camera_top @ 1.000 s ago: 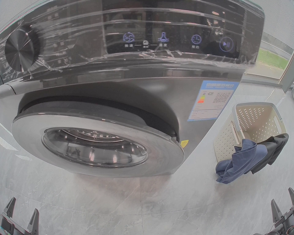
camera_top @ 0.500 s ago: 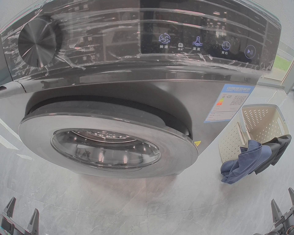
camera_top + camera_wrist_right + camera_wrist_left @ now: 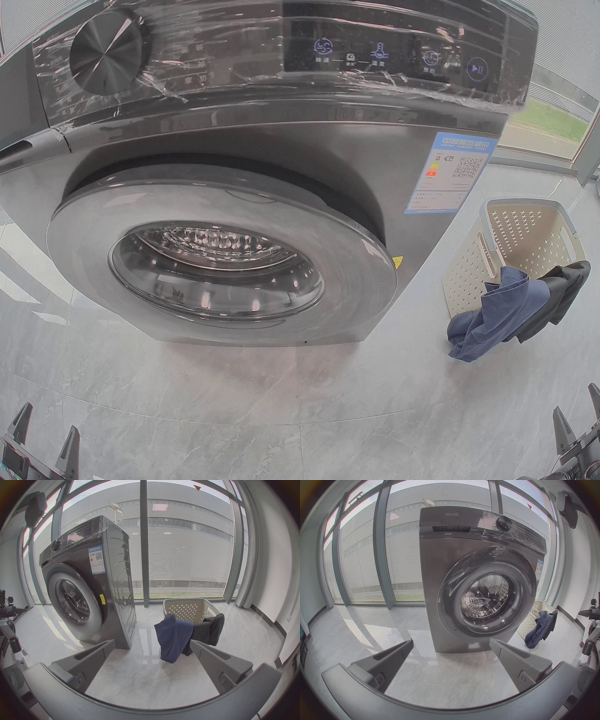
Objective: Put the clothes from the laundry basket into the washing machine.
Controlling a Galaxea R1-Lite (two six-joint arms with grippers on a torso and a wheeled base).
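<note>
The head view has shifted: the washing machine (image 3: 350,162) now sits higher in the picture, its knob (image 3: 106,53) nearer the top edge, and its round door (image 3: 350,275) faces the camera more squarely, showing more of the drum (image 3: 212,247). The laundry basket (image 3: 531,228) and the clothes (image 3: 500,309) on its rim slid slightly up too, so this is probably camera motion only.

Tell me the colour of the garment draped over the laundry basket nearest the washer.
The garment is dark blue; the right wrist view shows it best.
</note>
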